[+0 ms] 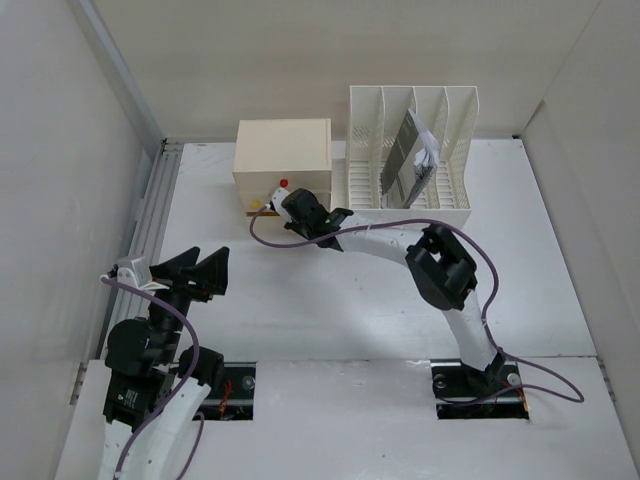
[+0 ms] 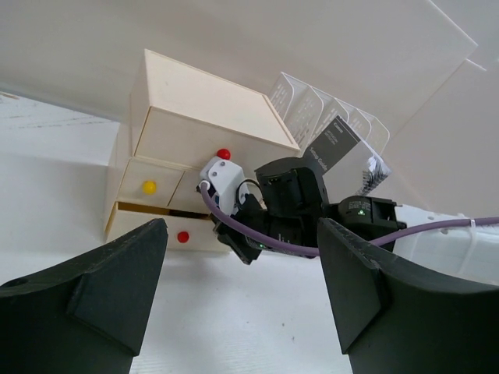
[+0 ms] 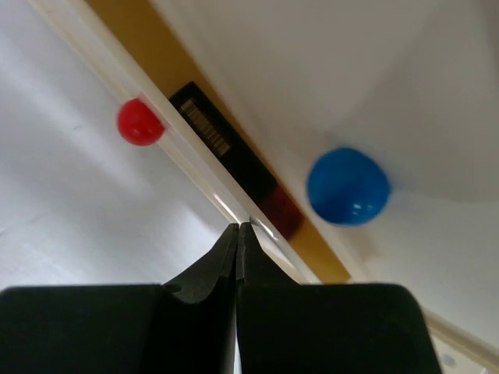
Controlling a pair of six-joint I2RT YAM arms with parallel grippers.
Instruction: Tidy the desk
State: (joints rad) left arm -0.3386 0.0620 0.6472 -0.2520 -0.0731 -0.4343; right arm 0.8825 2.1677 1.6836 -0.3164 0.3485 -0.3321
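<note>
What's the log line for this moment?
left hand: open, over desk | right hand: shut, at drawer box | bottom drawer: ajar

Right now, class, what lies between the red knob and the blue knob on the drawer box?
Between red knob and blue knob, the right wrist view shows an open drawer gap holding a black barcoded item.

Bright, even light, soft shadows; the blue knob (image 3: 348, 187) in the right wrist view is blurred.
</note>
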